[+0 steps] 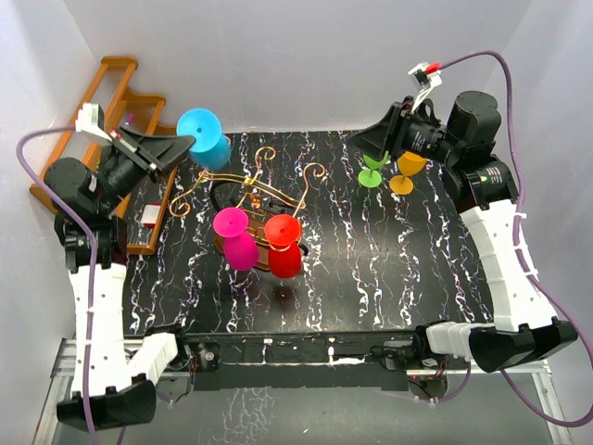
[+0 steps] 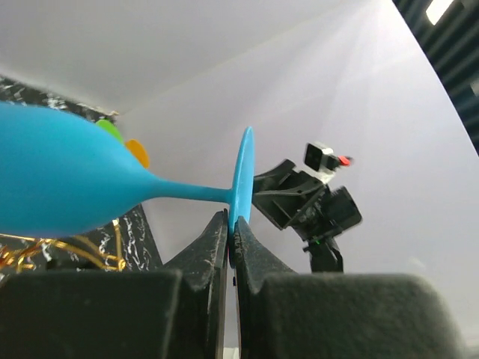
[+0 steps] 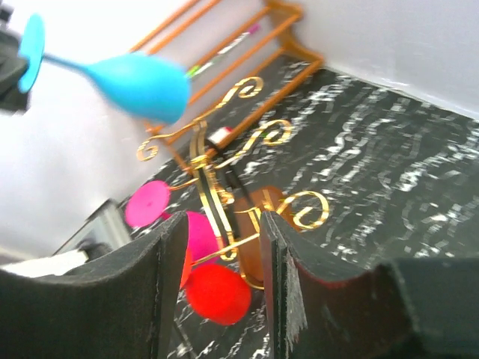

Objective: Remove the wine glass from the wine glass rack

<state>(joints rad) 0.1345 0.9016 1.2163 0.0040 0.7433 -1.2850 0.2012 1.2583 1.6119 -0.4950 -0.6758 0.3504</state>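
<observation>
My left gripper (image 1: 189, 141) is shut on the round foot of a blue wine glass (image 1: 206, 136) and holds it upside down in the air, behind and to the left of the rack. In the left wrist view the fingertips (image 2: 230, 224) pinch the foot's edge, with the blue glass's bowl (image 2: 60, 187) on the left. The golden wire wine glass rack (image 1: 262, 197) stands mid-table, with a pink glass (image 1: 237, 237) and a red glass (image 1: 283, 247) hanging on it. My right gripper (image 1: 358, 139) is open and empty, raised at the back right. Its wrist view shows the rack (image 3: 213, 176) and the blue glass (image 3: 142, 84).
An orange-brown wooden stepped shelf (image 1: 111, 102) stands against the left wall. A green glass (image 1: 372, 172) and an orange glass (image 1: 406, 172) stand at the back right below my right gripper. White walls close in the back and sides.
</observation>
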